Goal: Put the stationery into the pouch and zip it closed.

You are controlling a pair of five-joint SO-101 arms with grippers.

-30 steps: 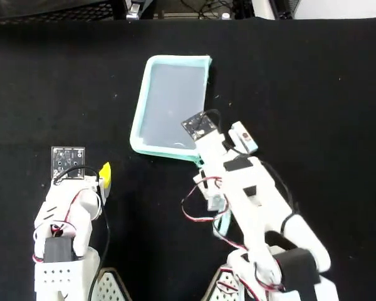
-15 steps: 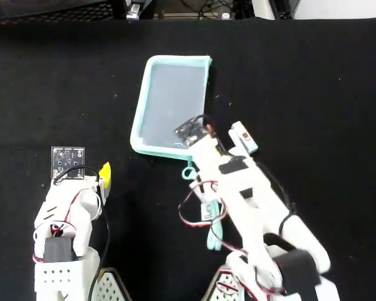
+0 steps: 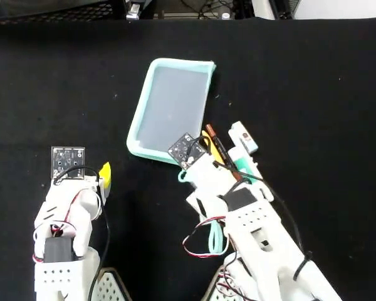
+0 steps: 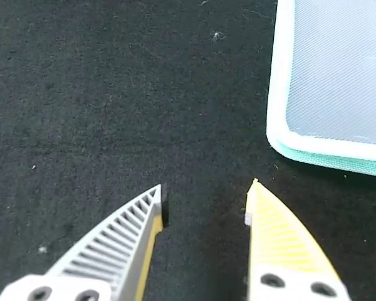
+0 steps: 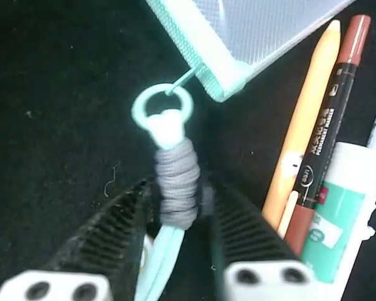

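Right gripper [image 5: 178,194] was opening around the grey-wrapped mint zip pull [image 5: 175,182], whose ring hooked onto a corner of the mint-edged translucent mesh pouch [image 3: 172,106]. Just beside that corner, outside the pouch, lay an orange pen [image 5: 307,119], a brown marker [image 5: 335,106] and a white tube with a teal label [image 5: 338,207]. They were half under the arm from above and cut off in the wrist view. Left gripper [image 4: 207,200] hung with jaws spread over bare black tablecloth [image 3: 62,81], apart from the pouch, with wide room around it.
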